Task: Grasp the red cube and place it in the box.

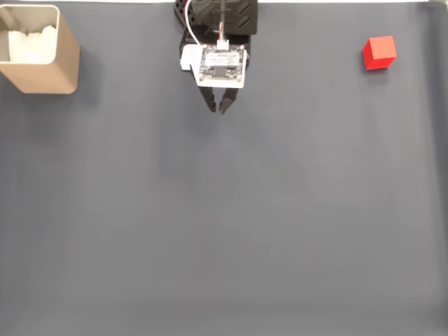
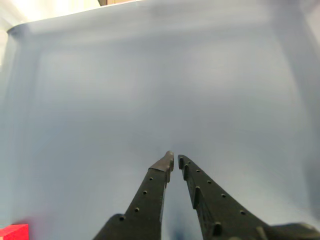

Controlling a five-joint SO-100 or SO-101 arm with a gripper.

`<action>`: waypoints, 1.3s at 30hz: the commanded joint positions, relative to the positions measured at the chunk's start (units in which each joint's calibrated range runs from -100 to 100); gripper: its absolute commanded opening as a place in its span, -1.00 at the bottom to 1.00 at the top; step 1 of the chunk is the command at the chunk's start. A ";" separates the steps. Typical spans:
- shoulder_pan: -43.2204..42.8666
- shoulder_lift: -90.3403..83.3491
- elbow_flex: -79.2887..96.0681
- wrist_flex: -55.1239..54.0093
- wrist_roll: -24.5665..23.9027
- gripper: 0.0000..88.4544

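Approach step: my gripper, jaws nearly touching and holding nothing, hangs over the grey mat well apart from the red cube, which sits far from the box; next I must open and reach the cube.

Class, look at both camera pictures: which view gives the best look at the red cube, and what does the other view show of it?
The fixed view shows the red cube best: the whole cube is visible, sitting alone on the grey mat near the top right. In the wrist view just a red corner shows at the bottom left edge, cut off by the frame.
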 commanded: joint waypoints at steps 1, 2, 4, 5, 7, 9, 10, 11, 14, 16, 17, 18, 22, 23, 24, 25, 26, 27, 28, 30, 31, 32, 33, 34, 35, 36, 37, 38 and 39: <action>-1.93 4.37 -9.34 -1.24 -0.54 -1.00; -4.14 8.10 -15.18 -1.73 -0.83 -1.00; -5.77 10.01 -17.91 -1.73 -0.78 -1.00; -6.76 11.05 -19.28 -1.65 -0.59 -1.00; -9.04 13.21 -22.20 -0.99 -0.24 -1.00; -11.59 15.29 -24.85 -0.50 0.20 -1.00; -12.94 16.25 -26.13 -0.34 0.29 -1.00; -14.29 17.20 -27.31 -0.25 0.34 -1.00; -18.34 19.54 -30.32 -0.09 0.34 -1.00; -20.97 20.32 -31.60 -0.09 0.39 -1.00; -22.32 20.66 -31.87 -0.09 0.54 -1.00; -23.60 21.01 -32.24 -0.01 0.73 -1.00; -28.50 21.62 -32.51 0.16 2.30 -1.00; -29.63 21.79 -32.51 0.16 2.69 -1.00; -30.84 21.96 -32.60 0.24 3.13 -1.00; -31.98 22.31 -32.69 0.24 3.37 -1.00; -33.18 22.66 -32.97 0.24 3.47 -1.00; -34.39 23.00 -33.15 0.32 3.52 -0.99; -35.60 23.44 -33.52 0.40 3.52 -0.98; -38.09 24.39 -34.25 0.98 3.47 -0.98; -39.29 24.91 -34.70 1.39 3.37 -0.97; -40.50 25.43 -35.16 1.80 3.32 -0.97; -41.78 25.86 -35.52 2.20 3.27 -0.97; -42.92 26.21 -35.80 2.45 3.17 -0.97; -44.05 26.64 -36.16 2.70 3.08 -0.97; -45.19 27.08 -36.44 2.78 2.93 -0.97; -46.32 27.51 -36.80 2.86 2.69 -0.97; -47.39 28.03 -37.26 2.94 2.39 -0.97; -48.53 28.64 -37.71 3.11 2.20 -0.97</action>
